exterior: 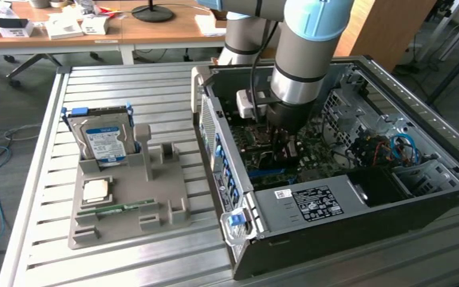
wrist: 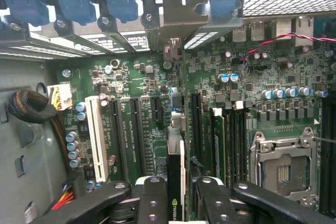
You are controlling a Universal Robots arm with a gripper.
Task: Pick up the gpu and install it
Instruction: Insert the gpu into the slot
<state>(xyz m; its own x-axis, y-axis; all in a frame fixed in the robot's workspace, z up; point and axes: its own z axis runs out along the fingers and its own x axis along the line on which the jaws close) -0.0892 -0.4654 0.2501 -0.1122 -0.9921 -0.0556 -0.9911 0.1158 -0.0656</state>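
The gpu point(wrist: 176, 169) appears edge-on as a thin dark card with a small logo. It stands upright over the green motherboard point(wrist: 147, 93), between two long black slots. Its silvery end bracket point(wrist: 175, 22) reaches the case's rear slot openings. My gripper point(wrist: 181, 195) is shut on the card, one black finger point(wrist: 155, 200) on each side. In the exterior view my gripper point(exterior: 281, 140) reaches down into the open computer case point(exterior: 333, 203), over the motherboard. I cannot tell whether the card's edge sits in a slot or just above it.
A white slot point(wrist: 97, 137), a memory stick point(wrist: 219, 145) and the processor socket point(wrist: 283, 169) flank the card. A bundled black cable point(wrist: 29, 108) lies at the case wall. Beside the case, a grey holder point(exterior: 126, 203) carries a hard drive point(exterior: 102, 137), a processor point(exterior: 96, 190) and a green memory stick point(exterior: 122, 207).
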